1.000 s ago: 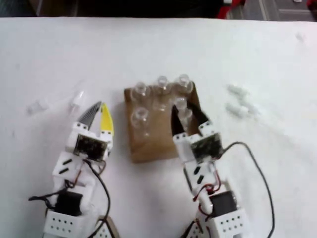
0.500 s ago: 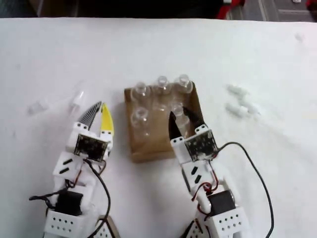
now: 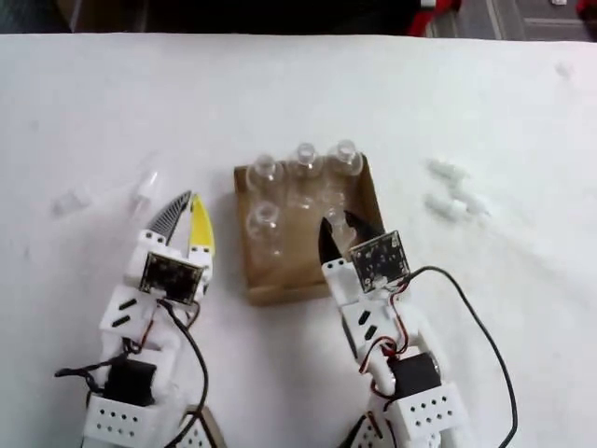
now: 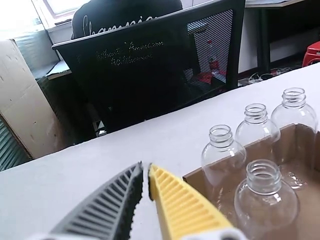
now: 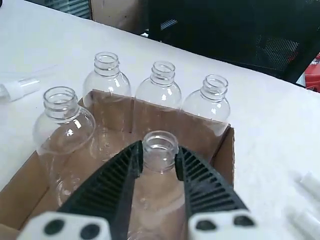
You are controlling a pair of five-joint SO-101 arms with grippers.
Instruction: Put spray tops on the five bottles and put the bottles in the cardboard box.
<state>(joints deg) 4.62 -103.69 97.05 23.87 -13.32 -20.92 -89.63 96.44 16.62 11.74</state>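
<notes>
Now | right pincer (image 5: 158,150) grips bottle (image 5: 159,195) neck | inside cardboard box (image 5: 223,152)

The bench (image 3: 298,84) was lit brightly and evenly from above, its white top so washed out that the small white pieces (image 3: 452,191) at one side nearly melted into it. Shadows were faint and soft, with only a thin grey edge beside the cardboard box (image 3: 280,285) and around the arms. In the left wrist view a window (image 4: 62,5) in the far corner burned out to plain white, and the chair (image 4: 150,65) before it stood dark, close to a silhouette. The clear bottles (image 5: 64,120) carried small white glints on their necks and shoulders. In the right wrist view the room beyond the bench was dim.
</notes>
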